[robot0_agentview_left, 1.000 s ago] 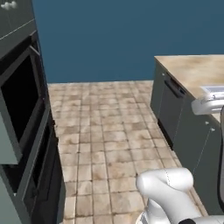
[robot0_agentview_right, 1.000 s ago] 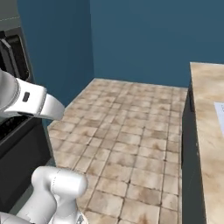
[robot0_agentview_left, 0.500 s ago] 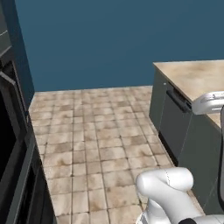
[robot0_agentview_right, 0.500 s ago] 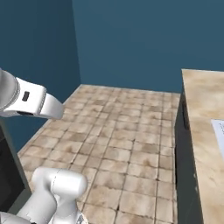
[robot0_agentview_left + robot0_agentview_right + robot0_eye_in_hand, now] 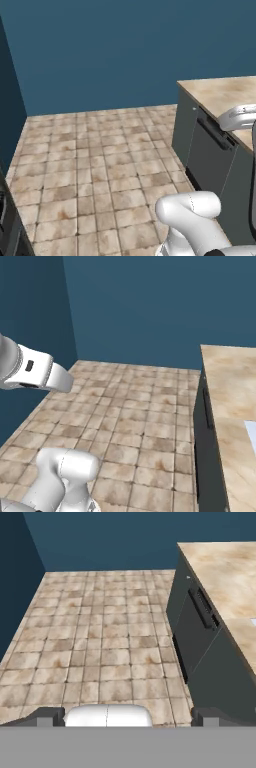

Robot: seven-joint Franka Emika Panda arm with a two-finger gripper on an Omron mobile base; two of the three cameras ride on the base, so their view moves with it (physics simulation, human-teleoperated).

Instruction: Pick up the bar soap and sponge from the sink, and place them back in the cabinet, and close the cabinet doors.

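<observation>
The bar soap, the sponge and the cabinet with its doors are out of view. In the hand view my gripper [image 5: 127, 718] looks down over tiled floor, its two dark fingertips [image 5: 49, 717] set wide apart with nothing between them, so it is open. A white arm link [image 5: 31, 368] crosses the left of the right base view, and another link [image 5: 240, 117] hangs over the counter in the left base view.
A beige stone counter [image 5: 225, 92] [image 5: 230, 381] [image 5: 225, 572] runs along the right, with dark grey-green lower fronts [image 5: 210, 150] [image 5: 195, 622]. A pale sliver [image 5: 251, 433] lies on it at the frame edge. Tiled floor [image 5: 100, 160] reaches a blue wall [image 5: 125, 50]. A dark oven edge [image 5: 5, 220] stands at lower left.
The whole picture has shifted, so the base has moved: the oven column has slid out to the left and more blue wall shows. The arm keeps its pose.
</observation>
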